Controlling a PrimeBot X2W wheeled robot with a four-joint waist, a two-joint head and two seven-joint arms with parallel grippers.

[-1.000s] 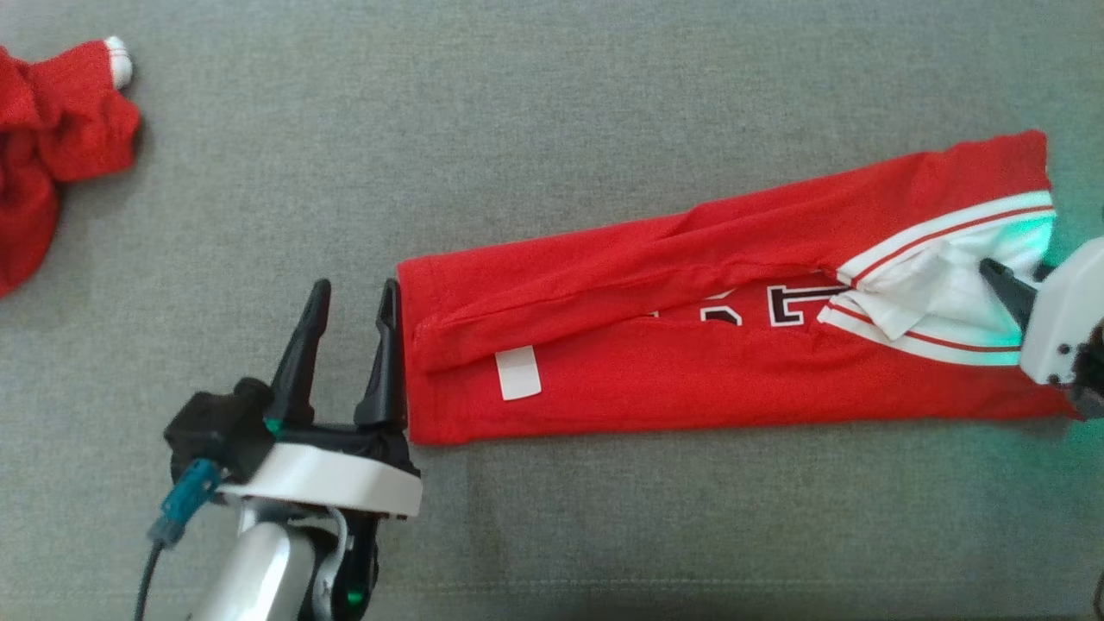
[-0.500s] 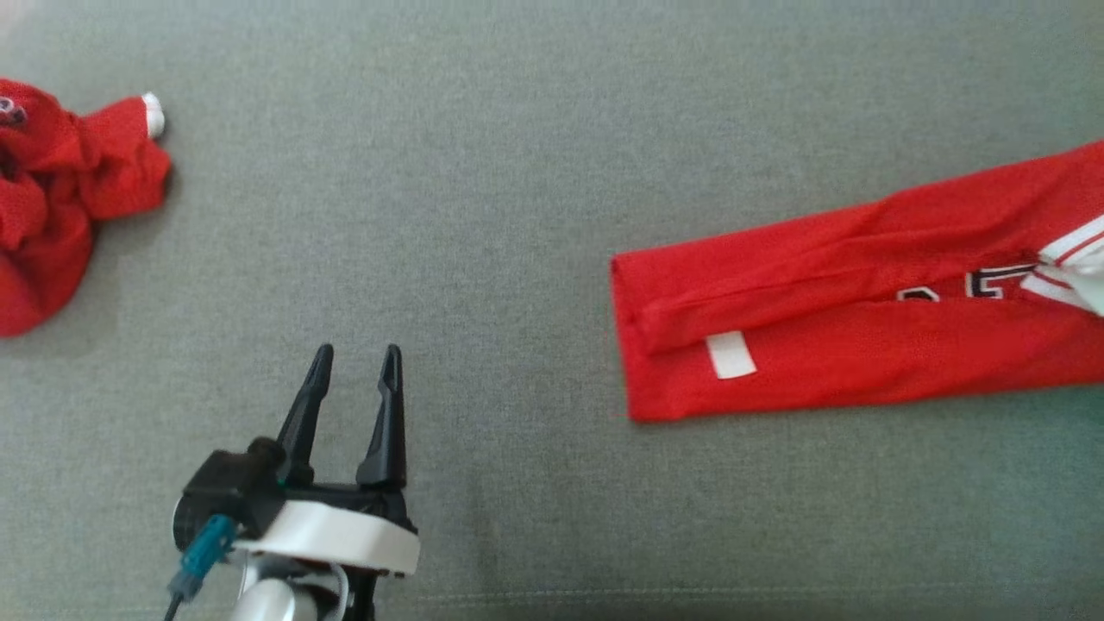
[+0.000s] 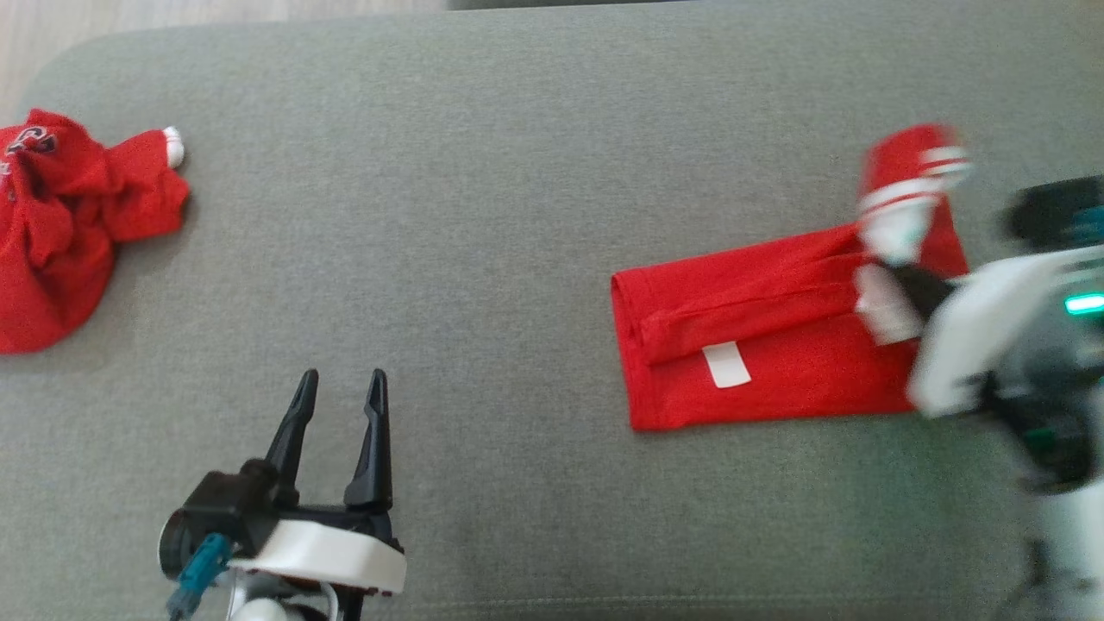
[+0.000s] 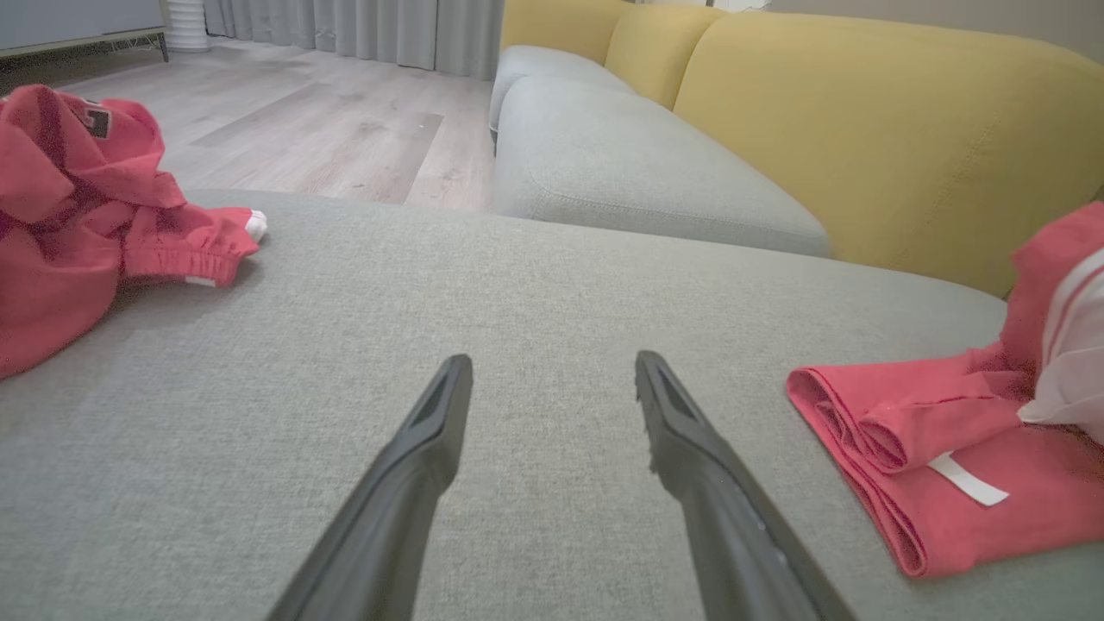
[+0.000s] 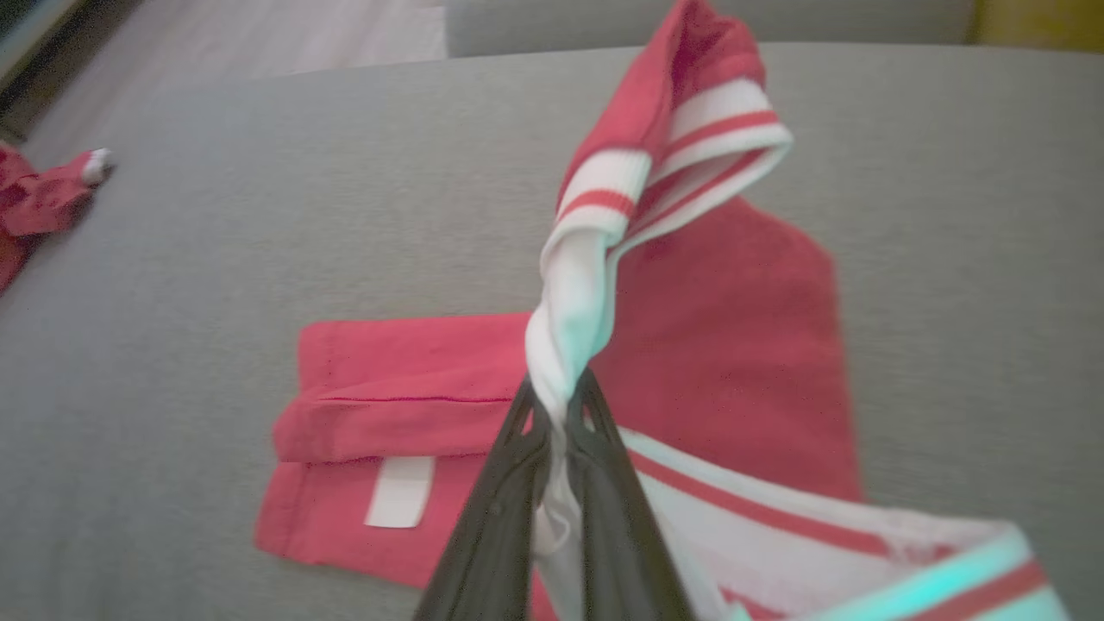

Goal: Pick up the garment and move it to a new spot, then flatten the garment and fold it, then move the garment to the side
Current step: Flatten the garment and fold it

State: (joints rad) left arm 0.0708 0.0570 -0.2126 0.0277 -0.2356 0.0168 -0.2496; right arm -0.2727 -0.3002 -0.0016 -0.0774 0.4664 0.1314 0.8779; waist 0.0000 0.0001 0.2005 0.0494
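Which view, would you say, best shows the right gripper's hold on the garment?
The right wrist view: the right gripper is shut on the white-striped end of the garment, close up. The head view blurs that grip; the left wrist view catches the lifted end.

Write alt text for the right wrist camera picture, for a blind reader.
The right tool is shut on the white striped end of a red garment, holding it up above the rest, folded on a grey cushion.

crumpled red clothing [image 3: 60, 233] — far left | grey cushion [image 3: 483, 216] | yellow backrest [image 4: 862, 129] | wood floor [image 4: 328, 138]
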